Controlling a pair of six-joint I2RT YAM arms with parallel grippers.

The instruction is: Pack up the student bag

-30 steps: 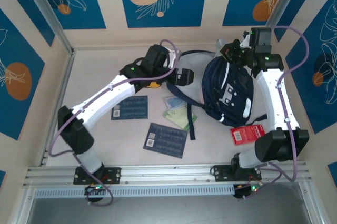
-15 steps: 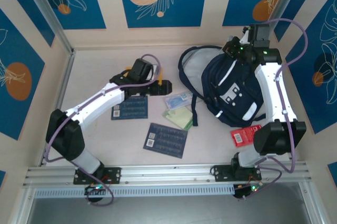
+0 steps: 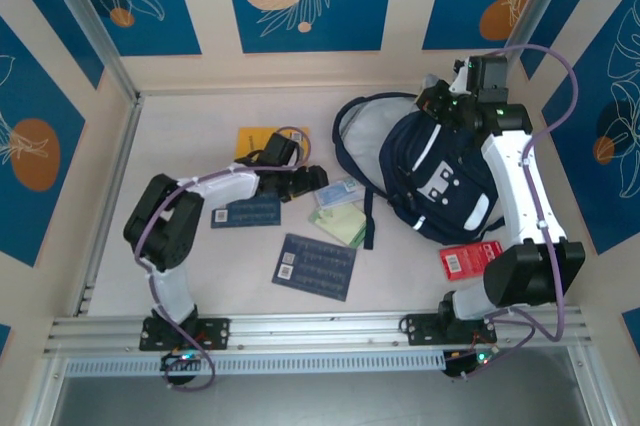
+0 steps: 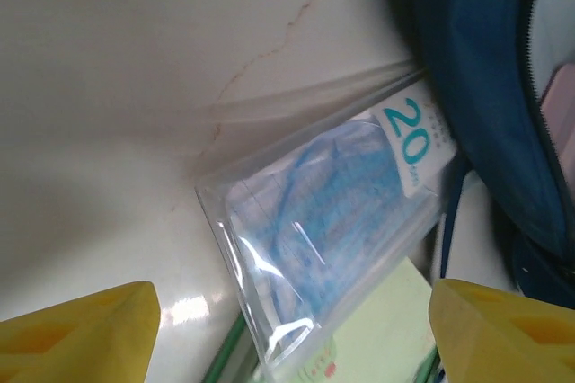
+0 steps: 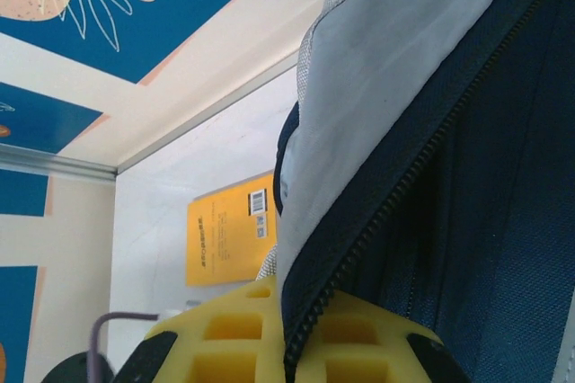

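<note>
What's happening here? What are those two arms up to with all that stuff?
Two robot arms are packing a navy backpack. The right end effector is clamped on the rim of its opening, holding it open. The left end effector hangs open over a clear packet beside the bag, not gripping it. An orange book and a red packet lie on the table.

The 2 arms, left arm (image 3: pixel 228 186) and right arm (image 3: pixel 522 191), wear white shells between black joints, with purple cables (image 3: pixel 560 76) looped alongside and small green lights. The left gripper (image 4: pixel 287 311) has yellow fingers (image 4: pixel 81 329).
</note>
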